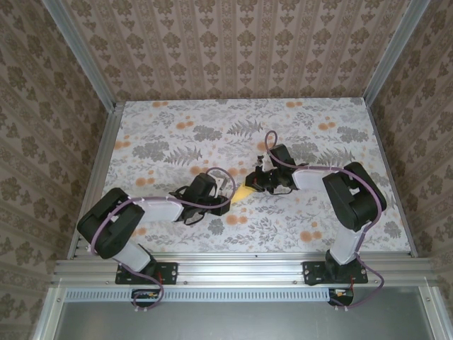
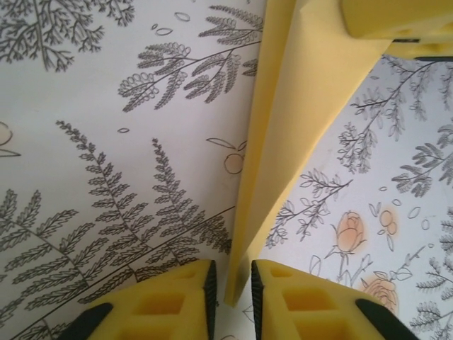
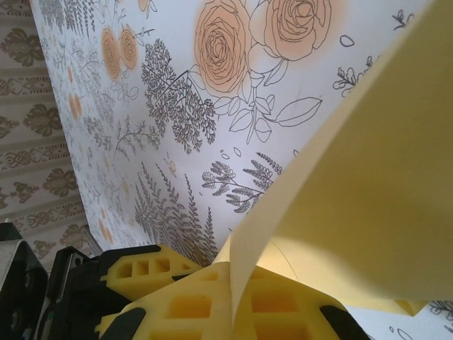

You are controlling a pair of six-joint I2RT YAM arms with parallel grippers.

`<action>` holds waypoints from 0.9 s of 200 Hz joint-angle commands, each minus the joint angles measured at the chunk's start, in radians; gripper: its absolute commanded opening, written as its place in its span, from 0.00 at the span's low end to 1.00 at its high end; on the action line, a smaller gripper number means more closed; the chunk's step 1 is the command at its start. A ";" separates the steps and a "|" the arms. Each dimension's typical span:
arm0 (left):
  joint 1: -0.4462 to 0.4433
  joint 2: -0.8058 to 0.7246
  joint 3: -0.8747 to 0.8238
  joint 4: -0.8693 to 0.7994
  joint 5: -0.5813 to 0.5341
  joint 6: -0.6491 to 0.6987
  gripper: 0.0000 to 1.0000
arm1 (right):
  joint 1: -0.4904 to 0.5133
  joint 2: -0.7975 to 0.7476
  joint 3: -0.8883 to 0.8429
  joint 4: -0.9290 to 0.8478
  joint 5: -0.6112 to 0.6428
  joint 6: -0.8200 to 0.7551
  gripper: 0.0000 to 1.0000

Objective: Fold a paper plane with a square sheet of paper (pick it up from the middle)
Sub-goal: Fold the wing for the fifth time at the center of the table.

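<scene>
The square sheet of paper (image 1: 244, 193) is pale yellow and folded into a narrow pointed wedge. It is held off the table between the two arms at mid-table. My right gripper (image 1: 256, 183) is shut on one end, and the paper (image 3: 368, 198) rises out from between its fingers (image 3: 233, 273). In the left wrist view the folded paper (image 2: 297, 127) runs down from the right gripper's yellow fingers (image 2: 396, 21) to a tip. That tip hangs between the pads of my left gripper (image 2: 232, 283). The left jaws stand close together, with a thin gap still showing beside the paper.
The table (image 1: 177, 134) has a white cloth printed with grey ferns and orange flowers. Aluminium rails and patterned walls (image 1: 233, 42) close it in at the back and both sides. Both arm bases (image 1: 152, 273) sit at the near edge.
</scene>
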 commanded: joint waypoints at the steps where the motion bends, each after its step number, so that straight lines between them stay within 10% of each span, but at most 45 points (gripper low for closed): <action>1: 0.006 0.016 0.031 -0.031 -0.028 0.040 0.20 | -0.008 0.014 -0.014 0.018 -0.029 0.005 0.06; 64: -0.010 0.034 0.054 -0.117 -0.089 0.065 0.14 | -0.021 0.044 -0.019 -0.002 -0.021 -0.036 0.05; 124: 0.007 -0.091 0.050 -0.095 0.054 0.043 0.41 | -0.039 0.072 -0.011 -0.043 -0.033 -0.120 0.05; 180: 0.056 -0.039 0.084 -0.030 0.132 -0.075 0.41 | -0.058 0.088 -0.023 -0.019 -0.084 -0.147 0.11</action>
